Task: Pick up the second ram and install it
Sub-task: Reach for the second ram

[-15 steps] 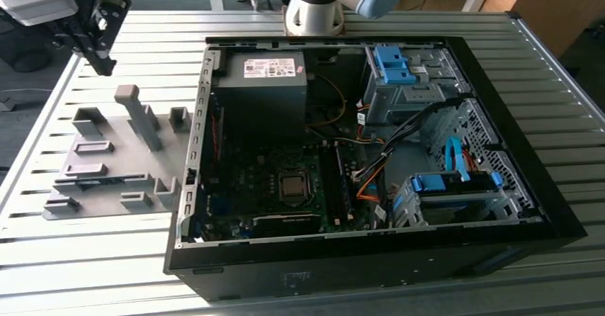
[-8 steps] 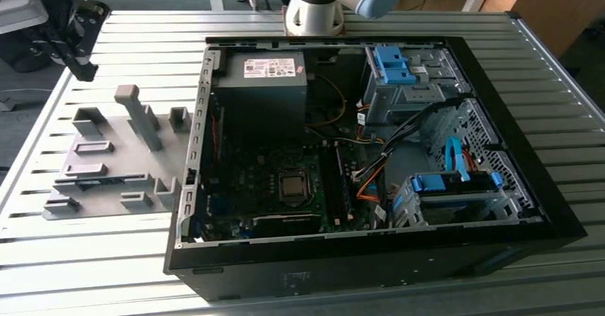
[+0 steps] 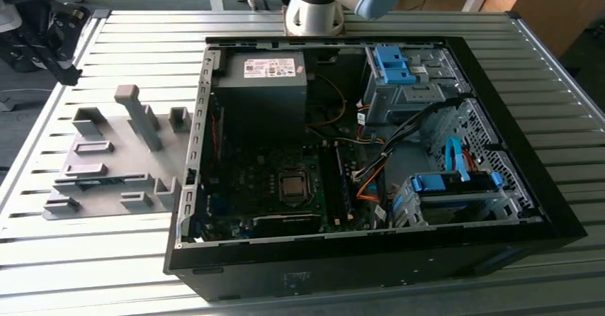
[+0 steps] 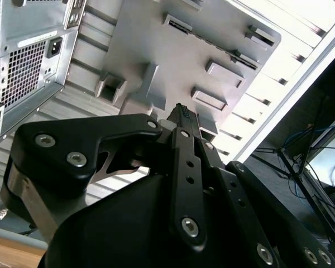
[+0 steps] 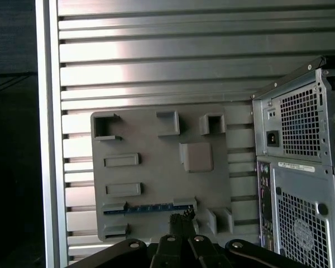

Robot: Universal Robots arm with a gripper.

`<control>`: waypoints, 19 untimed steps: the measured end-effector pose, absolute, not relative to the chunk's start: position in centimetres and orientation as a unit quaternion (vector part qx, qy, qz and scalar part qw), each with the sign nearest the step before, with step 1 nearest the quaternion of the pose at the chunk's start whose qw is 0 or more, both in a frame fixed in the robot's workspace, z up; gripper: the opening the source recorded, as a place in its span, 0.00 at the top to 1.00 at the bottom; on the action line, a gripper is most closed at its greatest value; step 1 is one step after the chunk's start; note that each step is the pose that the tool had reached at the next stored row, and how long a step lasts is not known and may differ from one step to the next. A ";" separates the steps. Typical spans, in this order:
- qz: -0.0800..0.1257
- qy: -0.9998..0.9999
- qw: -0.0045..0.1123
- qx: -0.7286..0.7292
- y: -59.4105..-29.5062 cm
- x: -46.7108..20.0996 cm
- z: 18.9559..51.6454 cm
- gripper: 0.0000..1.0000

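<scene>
The second ram (image 3: pixel 95 182) is a thin blue-green strip lying in a slot of the grey fixture plate (image 3: pixel 113 135), on the table to the exterior view's left of the open computer case (image 3: pixel 378 259). In the first wrist view the ram (image 5: pixel 151 207) runs along the plate's (image 5: pixel 156 151) near edge. My gripper (image 5: pixel 181 216) hangs well above the plate, beside the strip's end and apart from it. Its black fingers meet at the tips, shut on nothing. In the second wrist view the gripper (image 4: pixel 181 111) points down at the plate (image 4: pixel 156 50).
Inside the case lie the motherboard (image 3: pixel 274 181), its long black slots (image 3: pixel 333 181), a power supply (image 3: pixel 260 89) and blue drive bays (image 3: pixel 454 185). Grey blocks (image 3: pixel 140 114) stand up from the fixture plate. The arm's base (image 3: pixel 317 8) is mounted behind the case. The slatted table's edge (image 5: pixel 47 139) runs beside the plate.
</scene>
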State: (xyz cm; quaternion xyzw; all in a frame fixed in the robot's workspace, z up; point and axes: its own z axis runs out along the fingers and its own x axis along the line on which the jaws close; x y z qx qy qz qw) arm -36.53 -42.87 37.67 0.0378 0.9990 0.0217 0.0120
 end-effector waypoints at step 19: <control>0.022 0.999 0.012 0.038 -44.1 -39.0 37.6 0.89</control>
